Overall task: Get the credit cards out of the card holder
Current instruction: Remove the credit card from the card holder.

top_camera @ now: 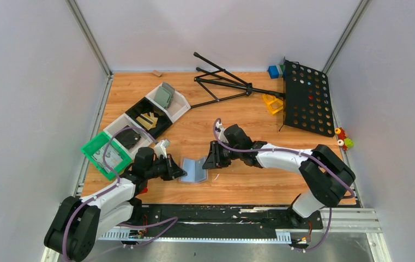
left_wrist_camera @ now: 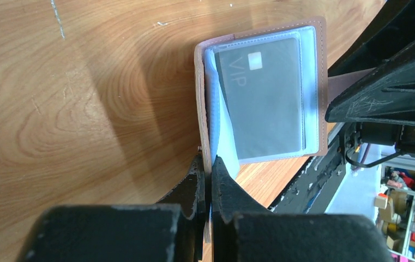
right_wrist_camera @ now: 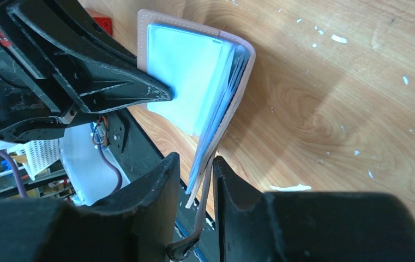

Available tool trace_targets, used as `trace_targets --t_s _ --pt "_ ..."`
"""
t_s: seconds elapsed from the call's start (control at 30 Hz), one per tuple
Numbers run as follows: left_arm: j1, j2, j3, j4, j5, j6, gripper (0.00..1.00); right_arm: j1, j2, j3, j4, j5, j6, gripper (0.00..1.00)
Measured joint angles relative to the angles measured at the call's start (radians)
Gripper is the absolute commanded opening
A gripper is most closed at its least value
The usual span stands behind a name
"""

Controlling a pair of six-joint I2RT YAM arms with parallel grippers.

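**Holder standing open between two grippers, card not yet out**

A wooden table (top_camera: 248, 185) with pale walls around it is carrying the scene. Near its front edge, in the middle, the holder (top_camera: 194, 170) is standing open like a small book between the two arms.

The left gripper (left_wrist_camera: 209, 164) is pressing its fingers together on the edge of one cover, in a tight pinch. The right gripper (right_wrist_camera: 197, 166) is straddling the edge of the other cover with its fingers a little spread. A gap is showing on one side, so I am judging this a loose hold, not a real grip.

In the left wrist view, one dark card (left_wrist_camera: 268, 98) with the word VIP is sitting inside a clear sleeve (left_wrist_camera: 307, 87) on the inner face. I am not seeing any other cards.

The holder is looking light and soft, with covers that are bending and thin leaves that are hanging loose. Pulled from one side only, it would probably slide or fold, so one gripper should be pinning a cover down.

The card is looking thin, stiff and smooth, likely slippery between the fingers. The best place to take it is the edge at the sleeve's mouth, flat on both faces. On which side that mouth is lying, I cannot tell.
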Motion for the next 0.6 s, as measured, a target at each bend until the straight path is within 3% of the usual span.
trace_targets --t_s 0.13,0.43,0.6 --pt "0.000 0.000 0.000 -0.011 -0.004 0.011 0.00 0.006 0.005 0.016 -0.043 0.029 -0.017 0.30" --pt "-0.005 -0.019 0.000 -0.028 -0.007 0.025 0.00 0.028 0.025 0.060 -0.108 0.069 -0.039 0.14" --pt "-0.005 -0.028 0.000 -0.041 -0.009 0.026 0.00 0.051 0.040 0.097 -0.143 0.089 -0.048 0.14"
